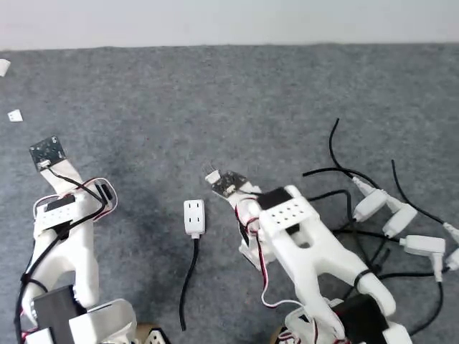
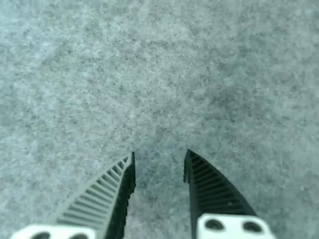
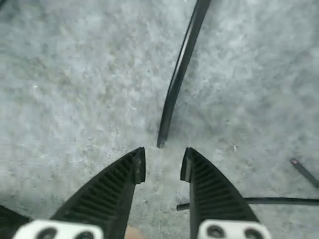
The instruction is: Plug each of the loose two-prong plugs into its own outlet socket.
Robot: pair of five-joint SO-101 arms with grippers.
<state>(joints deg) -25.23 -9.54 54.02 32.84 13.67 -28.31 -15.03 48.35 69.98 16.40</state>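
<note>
A white outlet strip (image 1: 193, 216) lies on the grey carpet (image 1: 215, 107) between the two arms, its black cord (image 1: 188, 276) trailing toward the front edge. Several white two-prong plugs (image 1: 369, 204) (image 1: 423, 245) lie in a tangle of black cables at the right. My left gripper (image 2: 159, 159) is open over bare carpet with nothing between its fingers. My right gripper (image 3: 163, 154) is open too, and the loose end of a black cable (image 3: 172, 94) lies on the carpet just beyond its fingertips, in line with the gap.
The left arm (image 1: 61, 236) is folded at the front left, the right arm (image 1: 301, 229) at the front centre-right beside the strip. Black cables (image 1: 337, 172) loop out from the plugs. Two small white scraps (image 1: 14, 115) lie at the far left.
</note>
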